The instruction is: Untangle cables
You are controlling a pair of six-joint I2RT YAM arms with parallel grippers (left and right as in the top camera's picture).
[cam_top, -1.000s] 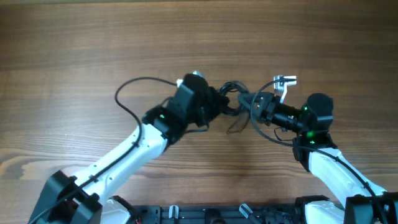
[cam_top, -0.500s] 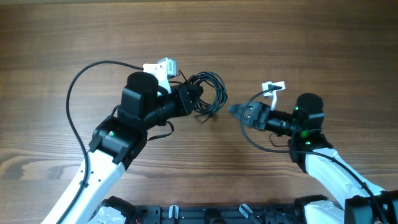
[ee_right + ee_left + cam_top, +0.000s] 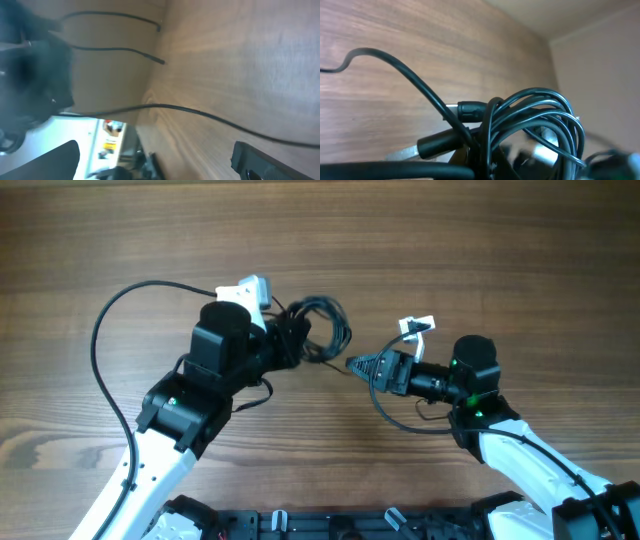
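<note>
Starting with the biggest thing, we see the wooden table (image 3: 480,240) spread out under both sets of fingers. A second ago the two grippers were bunched close together, with the cables between them. Now they have moved apart.

The left gripper (image 3: 285,342) has swung away and taken the cables (image 3: 325,330) with it. Its fingers are pinched tight on the bunch. The cords sit right at its fingertips and stick out past them in a round loop.

The right gripper (image 3: 360,365) has moved left too, after the bunch. It sits near the bunch, across from the left fingers, with a strip of bare wood in front of its tips. Its fingers are spread wide. We see no cord in them, so we think it has let go.

Smallest of all is a plug end (image 3: 470,108). In the left wrist view it lies just above the left fingers, tucked against the loops.

We think the pull did not free any cord, because the bunch is still wound up in loops. Most of the job is still to do. The right fingers will need a new spot to grab.
</note>
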